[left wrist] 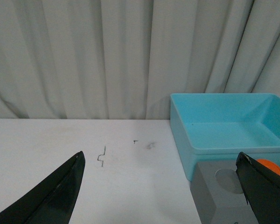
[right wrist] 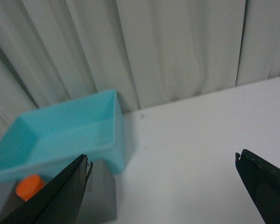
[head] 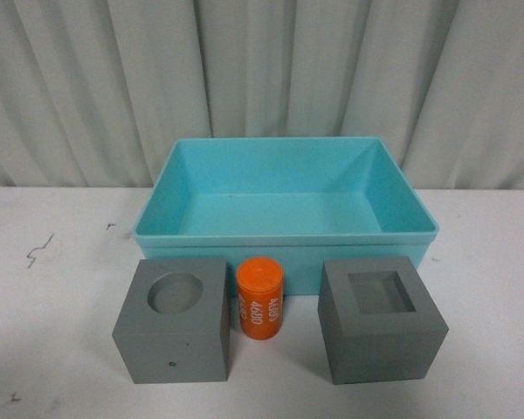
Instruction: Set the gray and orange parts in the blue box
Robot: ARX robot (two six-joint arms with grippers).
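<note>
White tabletop (head: 52,349), pale curtain (head: 262,70) behind. Left gripper (left wrist: 161,156) spread wide, holding nothing. Right gripper (right wrist: 162,157) equally wide, touching nothing.

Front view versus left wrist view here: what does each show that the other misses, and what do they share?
Only the front view shows the gray cube with the square recess and the white numbers on the orange cylinder. Only the left wrist view shows the left gripper, open and holding nothing. Both show the empty blue box, the round-recess cube, the cylinder, the table and the curtain.
</note>
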